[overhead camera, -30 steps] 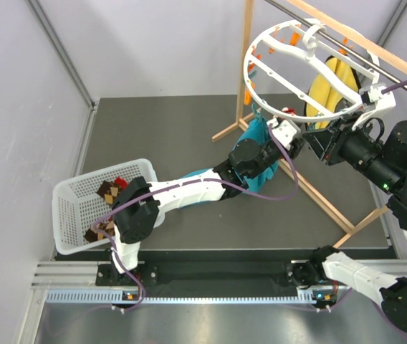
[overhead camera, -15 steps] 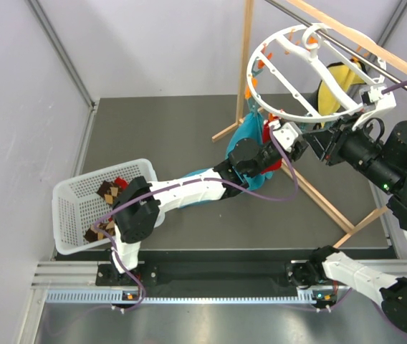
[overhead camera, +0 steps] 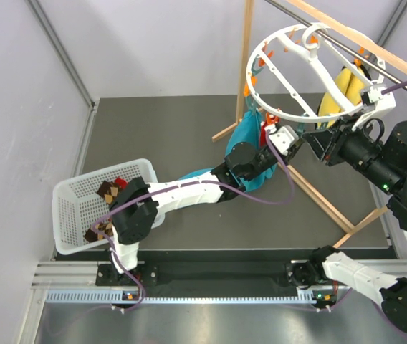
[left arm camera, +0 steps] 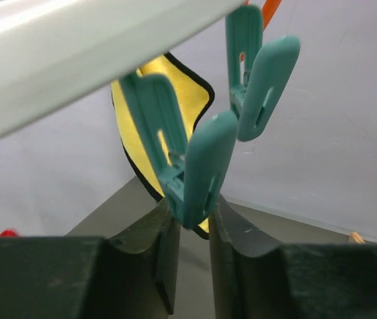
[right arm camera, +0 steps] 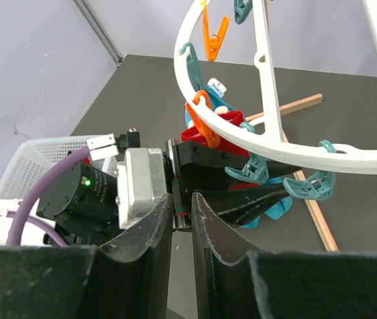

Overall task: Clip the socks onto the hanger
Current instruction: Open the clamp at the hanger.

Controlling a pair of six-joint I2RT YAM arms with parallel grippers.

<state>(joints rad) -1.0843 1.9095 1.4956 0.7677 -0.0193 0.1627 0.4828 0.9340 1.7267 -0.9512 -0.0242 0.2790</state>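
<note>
- The left gripper [left arm camera: 192, 210] has its fingers clenched on the lower end of a teal clip [left arm camera: 198, 159] that hangs from the rim of the hanger [left arm camera: 75, 46].
- In the top view the hanger hangs tilted at the 1 o'clock of the table [overhead camera: 160, 136], with the yellow cloth [overhead camera: 347, 82] behind it.
- The right gripper [right arm camera: 182, 206], at the hanger's 6 o'clock, has its fingers drawn nearly together, leaving a slim gap.
- A red sock [right arm camera: 208, 133] sits against the left gripper by the rim. Whether a clip holds it, I cannot tell.
- The other socks [overhead camera: 109, 190] lie in the white basket [overhead camera: 74, 204] at 8 o'clock.
</note>
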